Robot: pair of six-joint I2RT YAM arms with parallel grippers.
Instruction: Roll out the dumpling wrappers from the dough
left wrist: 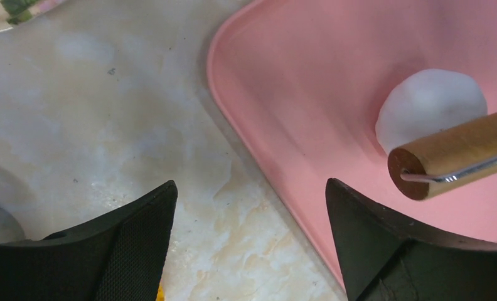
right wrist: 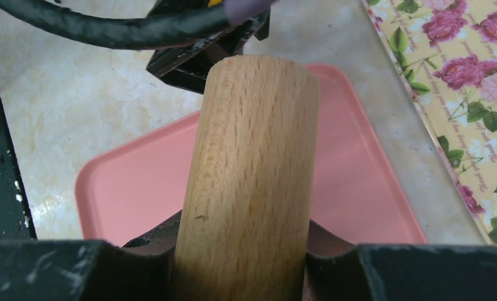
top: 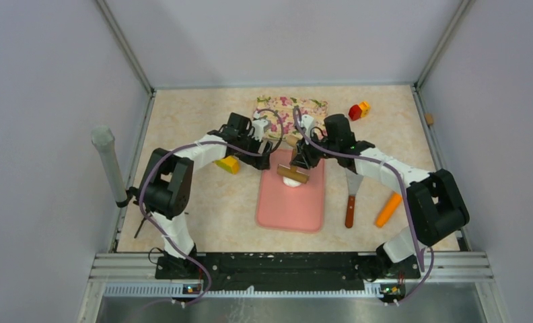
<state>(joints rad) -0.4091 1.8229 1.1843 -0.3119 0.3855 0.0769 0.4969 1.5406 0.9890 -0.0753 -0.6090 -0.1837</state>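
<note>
A white dough ball point(top: 290, 182) lies on the upper part of the pink mat point(top: 292, 208); it also shows in the left wrist view point(left wrist: 431, 103). My right gripper point(top: 304, 160) is shut on a wooden rolling pin point(top: 294, 176), which lies across the far side of the dough. In the right wrist view the pin point(right wrist: 249, 169) fills the space between my right gripper's point(right wrist: 246, 251) jaws and hides the dough. My left gripper point(top: 272, 142) is open and empty, and in its wrist view it point(left wrist: 251, 188) straddles the mat's far left edge point(left wrist: 246, 125). No dumpling wrappers are in view.
A floral cloth point(top: 292, 108) lies behind the mat. A yellow block point(top: 228, 164) is left of the mat, red and yellow blocks point(top: 358, 110) at the back right. A wooden-handled spatula point(top: 351, 195) and an orange carrot point(top: 388, 209) lie right of the mat. A grey post point(top: 109, 161) stands at the left.
</note>
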